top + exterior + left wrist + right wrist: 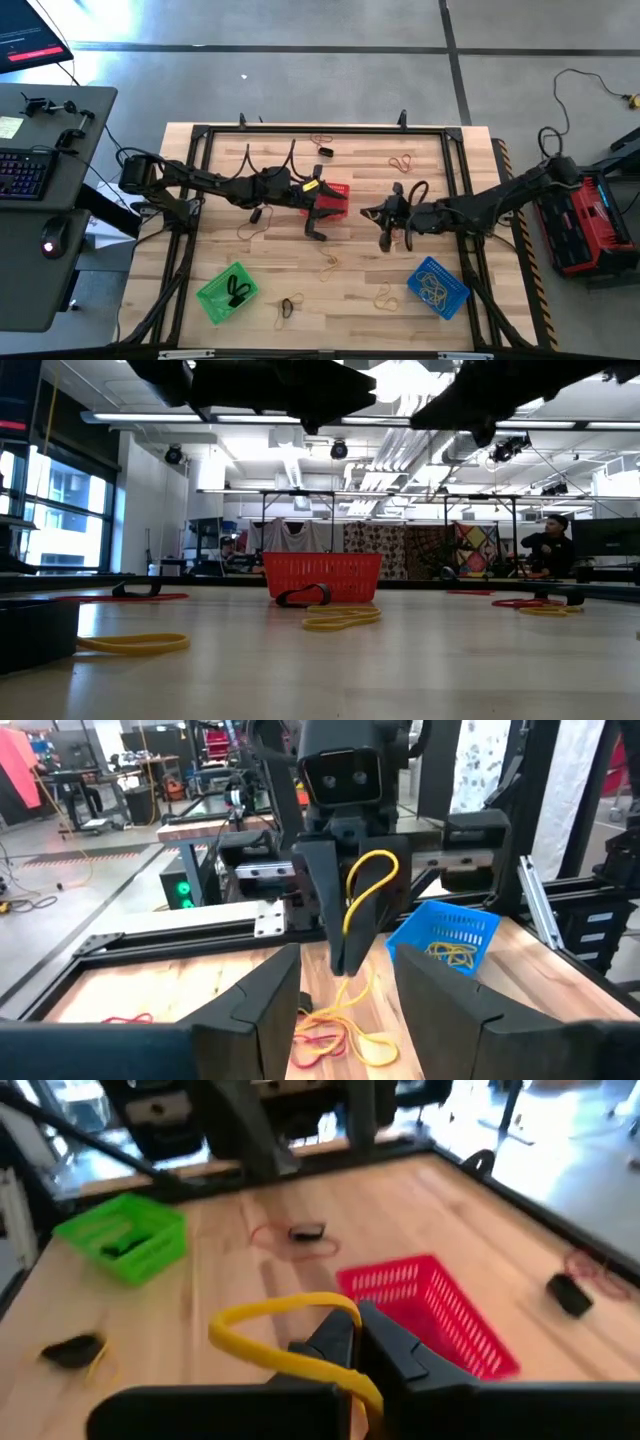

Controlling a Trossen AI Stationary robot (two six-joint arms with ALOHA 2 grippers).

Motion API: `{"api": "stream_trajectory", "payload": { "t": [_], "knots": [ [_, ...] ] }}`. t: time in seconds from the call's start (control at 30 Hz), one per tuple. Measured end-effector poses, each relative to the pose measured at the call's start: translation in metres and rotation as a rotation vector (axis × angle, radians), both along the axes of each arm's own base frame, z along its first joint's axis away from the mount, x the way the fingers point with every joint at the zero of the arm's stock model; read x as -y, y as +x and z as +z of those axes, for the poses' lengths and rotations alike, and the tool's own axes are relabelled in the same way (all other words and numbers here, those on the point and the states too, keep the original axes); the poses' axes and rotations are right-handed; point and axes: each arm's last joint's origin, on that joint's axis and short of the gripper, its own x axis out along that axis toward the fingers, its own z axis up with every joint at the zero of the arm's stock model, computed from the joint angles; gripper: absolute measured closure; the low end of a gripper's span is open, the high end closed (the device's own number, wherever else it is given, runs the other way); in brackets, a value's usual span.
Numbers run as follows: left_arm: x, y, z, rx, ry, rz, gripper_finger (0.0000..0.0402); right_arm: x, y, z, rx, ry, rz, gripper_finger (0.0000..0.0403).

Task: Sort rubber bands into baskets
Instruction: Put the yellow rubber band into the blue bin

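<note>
My right gripper (pixel 362 1342) is shut on a yellow rubber band (pixel 366 880), above the table's middle and right of the red basket (pixel 338 198). Facing it from the left, my left gripper (pixel 345 1005) stands open and level with nothing between its fingers, over the red basket's near side (pixel 322 222). On the near left stands the green basket (pixel 228 292), which holds black bands. The blue basket (pixel 438 287) on the near right holds yellow ones. Loose yellow and red bands (pixel 338 1032) lie flat on the table below both grippers. My right gripper pinches the yellow band between its two fingertips (pixel 345 1348). The fingers slant down toward the table's left. The band is lifted clear of the table, and its free loop (pixel 262 1320) bows out beyond and beside the fingertips.
Other loose bands lie scattered: a red one at the far right (pixel 403 162), tan ones in the near middle (pixel 330 262), a black one near the front edge (pixel 288 307). A black frame (pixel 200 135) borders the table. A desk with a keyboard (pixel 22 172) stands to the left.
</note>
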Motion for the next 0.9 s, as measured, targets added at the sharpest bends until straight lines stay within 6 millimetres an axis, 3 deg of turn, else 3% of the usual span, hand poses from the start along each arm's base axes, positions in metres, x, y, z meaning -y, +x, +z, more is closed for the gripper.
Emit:
{"api": "stream_trajectory", "payload": {
  "t": [0.37,0.5,0.63,0.9],
  "knots": [
    [0.004,0.0,0.001,0.019,0.026,-0.014,0.0245,-0.031,-0.031,0.043,-0.385,0.098,0.019,0.0403],
    [0.004,-0.009,-0.01,0.07,0.02,-0.022,0.0245,-0.044,-0.05,0.053,-0.481,0.179,0.024,0.0403],
    [0.003,-0.021,-0.023,0.112,-0.023,-0.016,0.0245,-0.053,-0.068,0.049,-0.576,0.28,-0.025,0.0403],
    [0.004,-0.03,-0.038,0.086,-0.027,-0.041,0.0245,-0.073,-0.091,0.022,-0.743,0.484,-0.052,0.0403]
  ]
}}
